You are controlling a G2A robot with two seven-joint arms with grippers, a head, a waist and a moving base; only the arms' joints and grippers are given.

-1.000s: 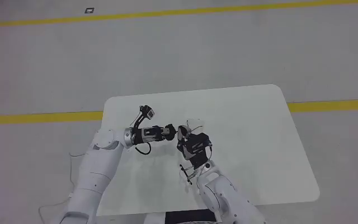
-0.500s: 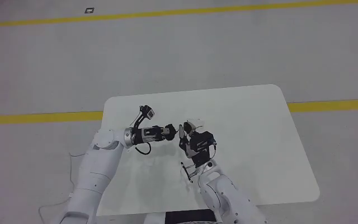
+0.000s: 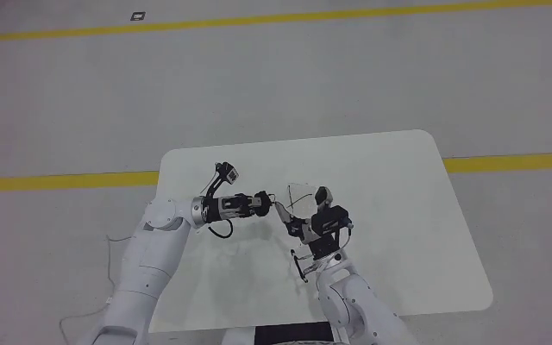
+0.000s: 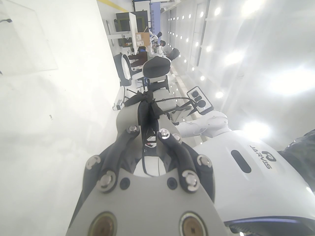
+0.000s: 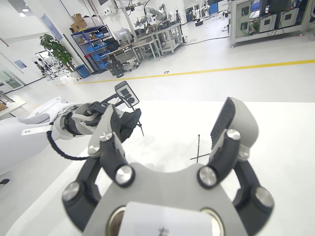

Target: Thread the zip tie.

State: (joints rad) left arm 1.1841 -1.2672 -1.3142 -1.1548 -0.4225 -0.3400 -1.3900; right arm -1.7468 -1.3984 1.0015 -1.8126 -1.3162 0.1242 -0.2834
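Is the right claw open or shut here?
Open. In its own wrist view the right claw has both fingers spread wide apart, with nothing held between them.

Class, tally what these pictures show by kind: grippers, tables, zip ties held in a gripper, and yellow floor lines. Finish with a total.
grippers: 2 (left gripper, right gripper)
table: 1
zip tie held in the left gripper: 1
yellow floor lines: 2
total: 6
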